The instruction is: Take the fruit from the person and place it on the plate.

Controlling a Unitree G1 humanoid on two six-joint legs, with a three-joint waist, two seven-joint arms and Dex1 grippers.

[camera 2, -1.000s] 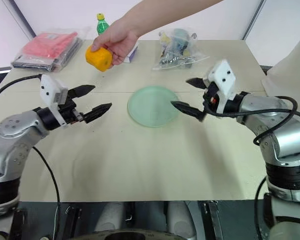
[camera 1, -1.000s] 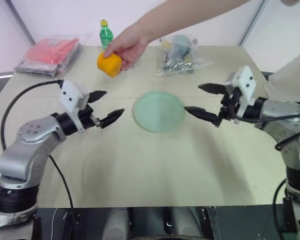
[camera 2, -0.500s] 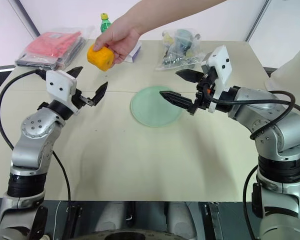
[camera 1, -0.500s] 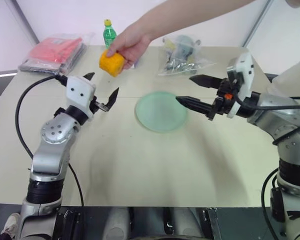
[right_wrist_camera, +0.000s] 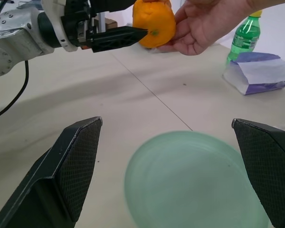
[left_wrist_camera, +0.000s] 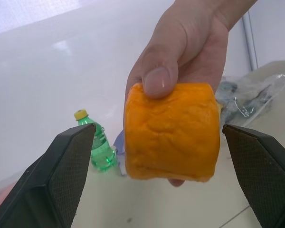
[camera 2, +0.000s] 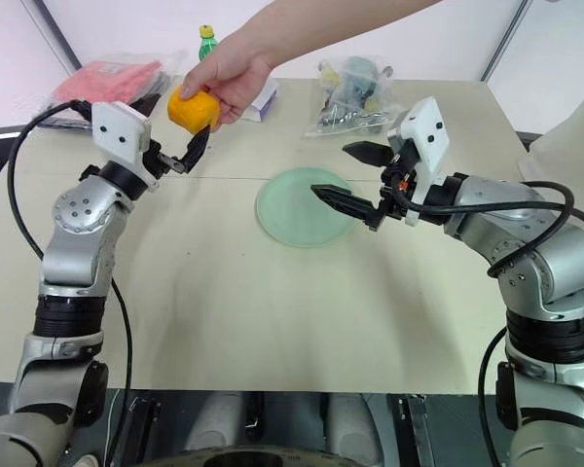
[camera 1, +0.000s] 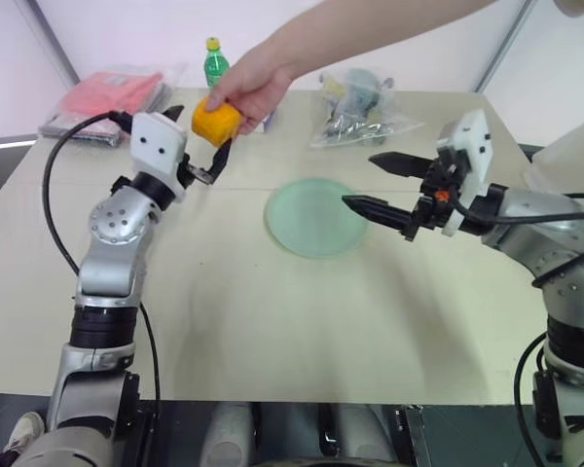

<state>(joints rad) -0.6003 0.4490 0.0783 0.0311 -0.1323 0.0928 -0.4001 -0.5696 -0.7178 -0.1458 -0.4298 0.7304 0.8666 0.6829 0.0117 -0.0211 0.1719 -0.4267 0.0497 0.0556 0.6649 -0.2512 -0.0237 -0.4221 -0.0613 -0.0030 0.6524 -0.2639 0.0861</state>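
Left gripper (camera 2: pixel 180 146) jaws wide, flanking orange fruit (left_wrist_camera: pixel 170 132). You risk pinching person's hand (left_wrist_camera: pixel 190 42), thumb on top. Right gripper (camera 1: pixel 383 182) spread, empty, over plate (camera 1: pixel 311 224).

The two eye views look from the robot's head forward and down over the table (camera 1: pixel 273 321), and both share the plate (camera 1: pixel 316 216) and both arms. The left wrist view looks along its fingers, very near the fruit (left_wrist_camera: pixel 171 133) in the person's hand (left_wrist_camera: pixel 190 42). The right wrist view faces across the plate toward the same fruit, from farther away.
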